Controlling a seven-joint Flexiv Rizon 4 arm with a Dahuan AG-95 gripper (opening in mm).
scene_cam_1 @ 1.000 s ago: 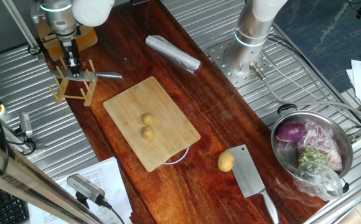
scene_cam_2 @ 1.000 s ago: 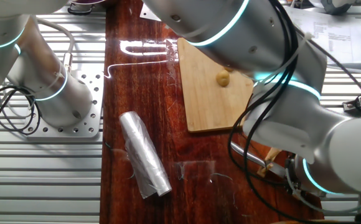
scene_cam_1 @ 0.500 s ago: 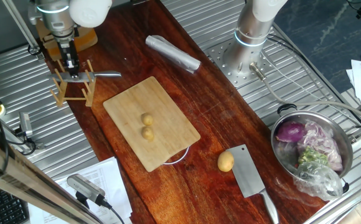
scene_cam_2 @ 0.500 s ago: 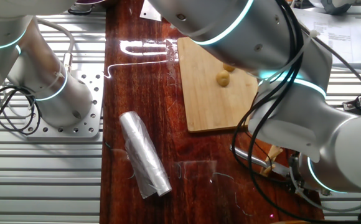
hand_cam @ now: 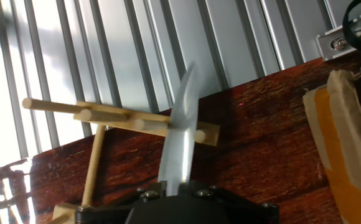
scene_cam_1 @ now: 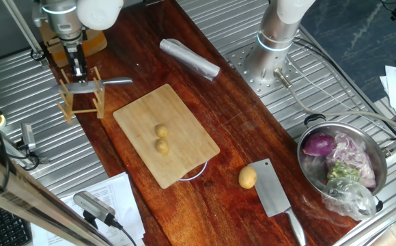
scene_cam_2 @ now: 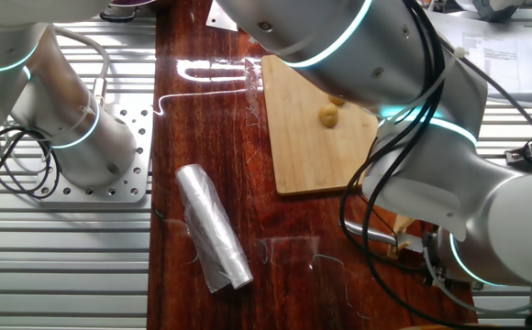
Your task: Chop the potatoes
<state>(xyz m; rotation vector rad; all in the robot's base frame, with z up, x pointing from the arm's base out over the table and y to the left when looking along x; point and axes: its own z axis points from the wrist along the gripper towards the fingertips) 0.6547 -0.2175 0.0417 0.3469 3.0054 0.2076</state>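
The 2 small, round, yellow-tan potatoes [scene_cam_1: 161,138] are lying just beside each other, touching or nearly so, near the middle of the pale rectangular wooden cutting board [scene_cam_1: 138,116] on the dark red wooden table [scene_cam_1: 246,130]; in the other fixed view only 1 is showing fully, the 2nd being mostly hidden behind the arm. Judging by their look, they are firm, light and smooth-skinned, so they are likely to roll or skid under a blade; there is no holding them here, and a cut is probably wanting to come straight down over the crown of each, not on its slope.

The gripper [scene_cam_1: 80,70] is hovering over the small wooden stick rack [scene_cam_1: 82,100], well apart from the board; the jaws are at the blade of the slim steel knife [hand_cam: 180,134], whose tip is sticking out ahead in the hand view, over the rack's crossbars; the fingers themselves are hidden under the black housing, so how wide they are standing I cannot tell.

Counting the rest: 1 larger golden-brown potato [scene_cam_1: 247,178] lying against 1 broad steel cleaver [scene_cam_1: 274,193]; 1 steel pot [scene_cam_1: 308,171] holding purple onion [scene_cam_1: 318,145] and greens; 1 roll of silver foil [scene_cam_1: 189,57].
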